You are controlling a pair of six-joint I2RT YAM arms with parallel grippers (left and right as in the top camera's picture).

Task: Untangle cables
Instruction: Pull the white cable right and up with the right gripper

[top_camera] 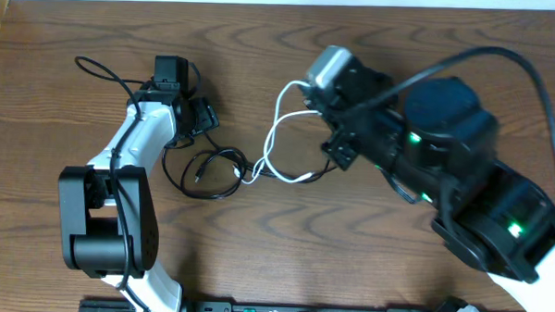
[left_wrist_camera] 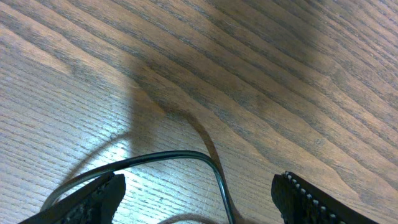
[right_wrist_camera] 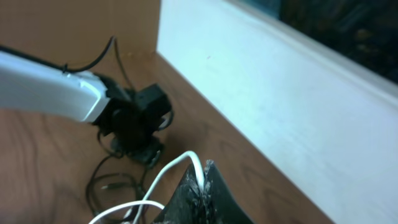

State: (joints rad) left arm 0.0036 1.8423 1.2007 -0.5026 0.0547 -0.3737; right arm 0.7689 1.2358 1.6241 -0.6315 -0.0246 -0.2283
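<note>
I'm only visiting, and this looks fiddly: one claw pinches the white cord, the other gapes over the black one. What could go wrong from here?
1. The right gripper is shut on the white cable. Pulling while it crosses the black cable at the tangle might tighten the knot.
2. The black cable is thin, and the left gripper stands wide open around it. It could slip out as the fingers close.

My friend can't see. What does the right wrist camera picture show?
The right gripper, jaws shut, pinches a thin white cable that loops over the brown wooden table. Farther off, the black left gripper on its white arm hovers above a thin black cable.
</note>
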